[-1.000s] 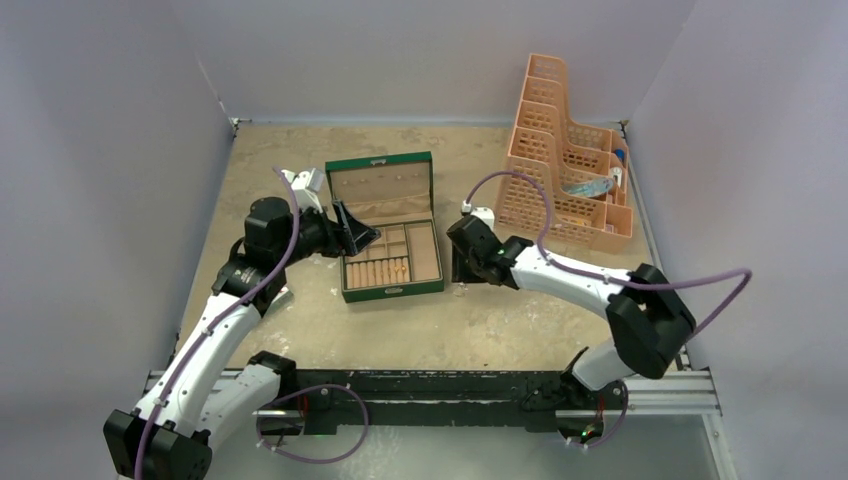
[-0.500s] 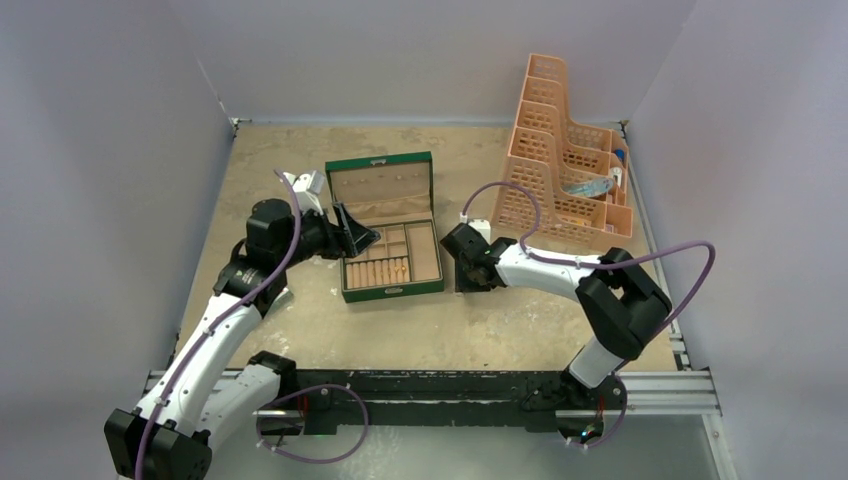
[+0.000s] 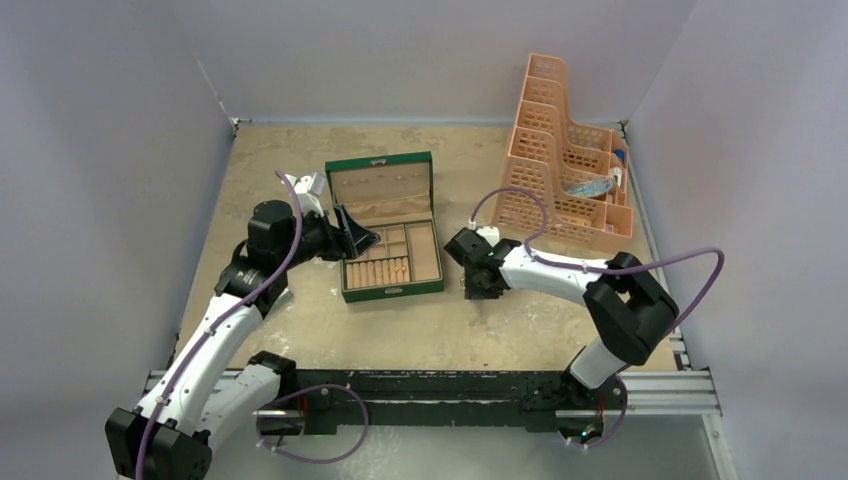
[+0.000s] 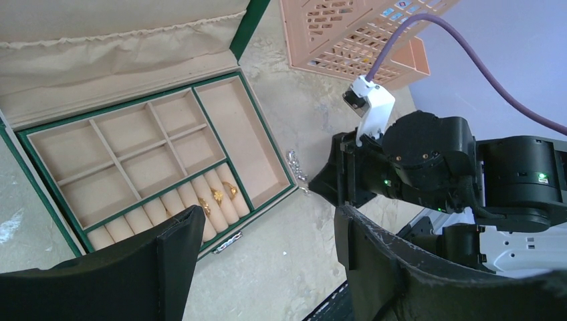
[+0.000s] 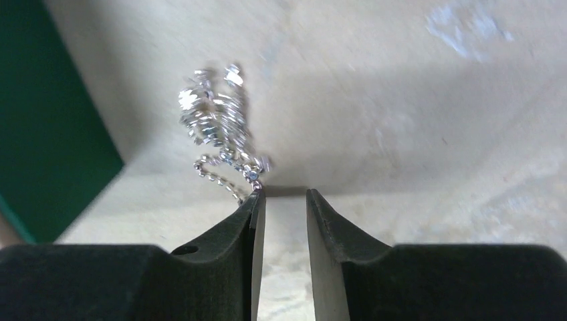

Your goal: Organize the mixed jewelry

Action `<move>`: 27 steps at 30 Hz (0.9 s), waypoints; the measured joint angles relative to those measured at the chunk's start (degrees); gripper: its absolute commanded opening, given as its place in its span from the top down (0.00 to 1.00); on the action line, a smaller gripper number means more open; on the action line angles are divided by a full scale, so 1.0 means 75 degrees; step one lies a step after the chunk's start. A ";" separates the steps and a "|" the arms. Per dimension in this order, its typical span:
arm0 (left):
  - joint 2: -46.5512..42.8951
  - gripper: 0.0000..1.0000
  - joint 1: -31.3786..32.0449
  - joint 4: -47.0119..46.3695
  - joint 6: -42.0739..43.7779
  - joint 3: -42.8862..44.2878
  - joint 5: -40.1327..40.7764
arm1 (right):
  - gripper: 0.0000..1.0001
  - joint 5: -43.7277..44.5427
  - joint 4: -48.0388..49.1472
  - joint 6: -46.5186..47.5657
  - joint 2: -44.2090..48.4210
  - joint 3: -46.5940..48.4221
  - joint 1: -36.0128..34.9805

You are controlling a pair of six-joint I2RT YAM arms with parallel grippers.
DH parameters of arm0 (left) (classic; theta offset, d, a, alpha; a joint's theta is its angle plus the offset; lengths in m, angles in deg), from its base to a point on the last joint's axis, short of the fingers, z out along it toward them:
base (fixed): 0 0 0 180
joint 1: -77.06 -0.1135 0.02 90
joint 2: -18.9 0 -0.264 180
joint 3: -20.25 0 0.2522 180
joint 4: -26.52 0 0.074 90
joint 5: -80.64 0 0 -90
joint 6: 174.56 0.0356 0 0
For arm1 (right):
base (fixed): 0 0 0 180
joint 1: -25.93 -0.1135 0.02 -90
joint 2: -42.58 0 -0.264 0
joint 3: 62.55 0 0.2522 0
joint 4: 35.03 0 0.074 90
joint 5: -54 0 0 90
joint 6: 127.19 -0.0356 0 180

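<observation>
A silvery chain [image 5: 220,127] lies bunched on the table just right of the open green box [image 3: 388,290]. It also shows in the left wrist view [image 4: 296,168]. My right gripper [image 5: 285,194] is down at the table, its jaws a narrow gap apart and empty, and its left fingertip [image 5: 257,200] is at the chain's near end. In the top view the right gripper [image 3: 478,288] is right of the box. Three gold rings [image 4: 217,196] sit in the box's ring rolls. My left gripper [image 4: 267,217] is wide open and empty, above the box's left side [image 3: 358,235].
An orange tiered basket rack [image 3: 565,170] stands at the back right, holding a blue item. The green box's side wall [image 5: 47,134] is close on the right gripper's left. The box's lid stands upright behind its beige compartments [image 4: 234,134]. Grey walls enclose the table.
My right gripper has moved a little toward the near edge and to the right, beside the box, and its arm has folded in. The left arm has not moved.
</observation>
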 measured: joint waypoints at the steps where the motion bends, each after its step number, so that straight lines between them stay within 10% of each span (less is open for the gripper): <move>1: 0.0003 0.30 0.0000 0.0000 0.0000 0.0000 0.0000 | 0.69 0.0000 -0.0181 -0.0067 0.0111 -0.0082 0.0000; 9: 0.0020 0.30 0.0000 0.0000 -0.0003 -0.0003 -0.0003 | 0.81 -0.0035 -0.1084 -0.0519 0.0458 -0.0300 0.0000; 27: -0.0119 0.30 0.0000 0.0009 0.0000 -0.0006 0.0117 | 0.76 -0.0035 -0.0495 -0.0391 -0.0239 0.0460 0.0000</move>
